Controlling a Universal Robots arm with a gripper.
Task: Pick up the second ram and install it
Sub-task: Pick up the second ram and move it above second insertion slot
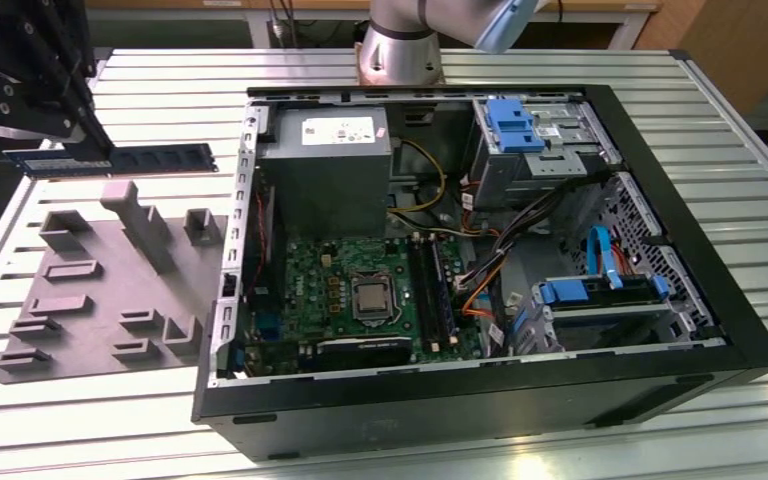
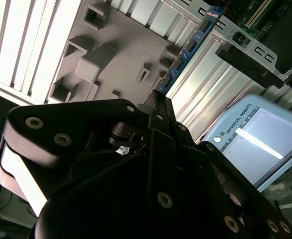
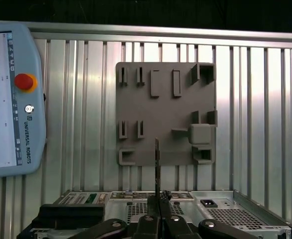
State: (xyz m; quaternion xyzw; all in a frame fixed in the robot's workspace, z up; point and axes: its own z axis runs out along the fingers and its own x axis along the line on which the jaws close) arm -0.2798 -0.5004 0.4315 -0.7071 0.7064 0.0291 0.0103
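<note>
Second ram (image 1: 157, 158) is pinched near its middle between the gripper's (image 1: 93, 150) pressed-in fingers, held level in the air above the grey tray (image 1: 77, 300). Beside the tray, on the exterior view's right, lies the open computer case (image 1: 491, 405) on the slatted table (image 1: 117, 425).

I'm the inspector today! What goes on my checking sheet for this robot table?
Surface: slatted metal table, holding everything.
Job's things: second ram, in the air above the table; open computer case.
Clutter: grey tray beside the case; teach pendant on the table.
Grippers: gripper shut on the second ram.
Cables: orange, yellow, black and blue wires inside the case.
Surroundings: robot base beyond the case.
</note>
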